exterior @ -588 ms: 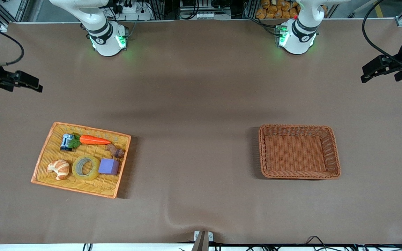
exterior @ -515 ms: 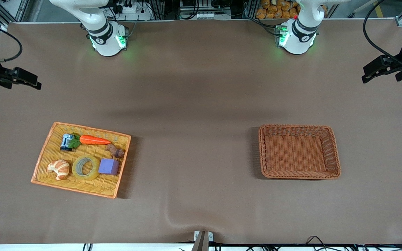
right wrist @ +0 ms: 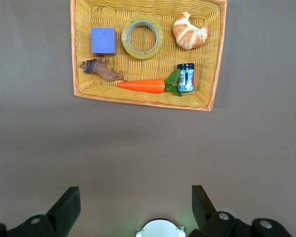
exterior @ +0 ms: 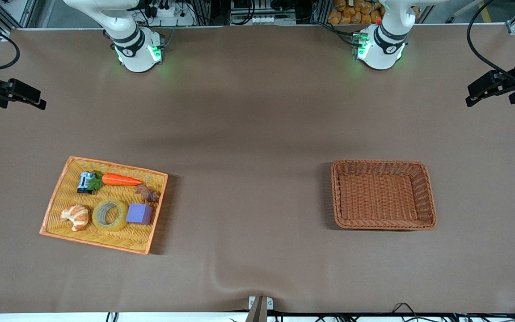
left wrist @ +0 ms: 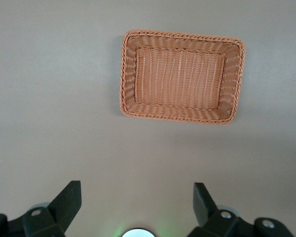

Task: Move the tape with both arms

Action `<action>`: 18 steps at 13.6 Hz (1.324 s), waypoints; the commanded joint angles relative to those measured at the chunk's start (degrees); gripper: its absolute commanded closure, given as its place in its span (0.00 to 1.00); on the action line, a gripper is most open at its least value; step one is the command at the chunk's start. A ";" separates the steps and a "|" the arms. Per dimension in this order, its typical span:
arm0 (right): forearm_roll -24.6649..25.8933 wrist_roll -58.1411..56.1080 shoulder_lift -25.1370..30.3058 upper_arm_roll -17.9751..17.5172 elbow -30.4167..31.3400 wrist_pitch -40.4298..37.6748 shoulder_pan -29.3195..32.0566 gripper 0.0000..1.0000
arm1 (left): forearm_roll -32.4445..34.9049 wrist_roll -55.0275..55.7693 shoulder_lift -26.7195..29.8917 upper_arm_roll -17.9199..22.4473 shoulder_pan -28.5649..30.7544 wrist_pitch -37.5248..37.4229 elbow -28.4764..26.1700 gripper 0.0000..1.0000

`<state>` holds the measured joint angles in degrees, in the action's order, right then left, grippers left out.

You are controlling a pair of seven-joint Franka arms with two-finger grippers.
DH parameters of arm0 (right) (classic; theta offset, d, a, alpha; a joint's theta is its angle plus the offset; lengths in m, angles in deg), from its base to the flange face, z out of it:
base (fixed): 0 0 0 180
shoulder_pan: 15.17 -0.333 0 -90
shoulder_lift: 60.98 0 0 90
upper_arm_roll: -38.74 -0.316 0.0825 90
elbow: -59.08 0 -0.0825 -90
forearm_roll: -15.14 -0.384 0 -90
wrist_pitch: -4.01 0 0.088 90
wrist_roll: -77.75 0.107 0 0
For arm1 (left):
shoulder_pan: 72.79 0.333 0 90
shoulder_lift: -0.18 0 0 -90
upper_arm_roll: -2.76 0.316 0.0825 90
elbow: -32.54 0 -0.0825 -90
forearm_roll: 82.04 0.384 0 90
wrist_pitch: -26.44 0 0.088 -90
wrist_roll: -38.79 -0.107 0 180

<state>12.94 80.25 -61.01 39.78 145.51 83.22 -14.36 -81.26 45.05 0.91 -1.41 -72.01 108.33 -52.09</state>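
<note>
Lying flat in the yellow tray (exterior: pixel 56 197), the tape (exterior: pixel 110 215) sits between croissant (exterior: pixel 75 217) and purple block (exterior: pixel 139 213); higher up, right gripper (exterior: pixel 20 95) and left gripper (exterior: pixel 485 87) hover over the table's ends, fingers spread

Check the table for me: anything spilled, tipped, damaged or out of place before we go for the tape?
Nothing spilled or damaged. The tape lies flat in the yellow tray, between the croissant and purple block. That tray sits slightly askew; the brown basket sits square. One oddity: a wrinkle in the table cover near the front edge.
</note>
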 commanded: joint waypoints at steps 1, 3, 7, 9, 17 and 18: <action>0.01 0.75 -0.67 -0.42 -0.83 -0.72 0.42 0.00 | 0.36 -1.08 1.03 -0.22 0.19 0.12 -0.71 0.00; 0.01 0.66 -1.02 -0.51 -0.74 -0.46 0.25 0.00 | -0.16 -1.08 0.94 -0.22 0.28 0.12 -0.88 0.00; -0.08 0.66 -2.78 -0.60 -0.48 0.59 0.07 0.00 | -0.87 -1.08 0.77 -0.22 0.28 0.12 -1.23 0.00; -0.08 0.66 -5.06 -0.69 0.74 2.00 -0.63 0.00 | -0.87 -0.99 0.68 -0.22 0.28 0.12 -1.32 0.00; 0.09 0.75 -11.74 -0.60 7.50 14.81 -1.07 0.00 | -0.87 -0.99 0.68 -0.22 0.28 0.21 -1.76 0.00; 0.09 0.66 -11.75 -0.60 10.30 17.79 -0.55 0.00 | -0.87 -0.99 0.59 -0.13 0.28 0.21 -1.85 0.00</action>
<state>12.94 80.26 -72.68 39.06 152.23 97.34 -15.22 -81.47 45.05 0.87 -1.53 -72.02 108.32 -53.19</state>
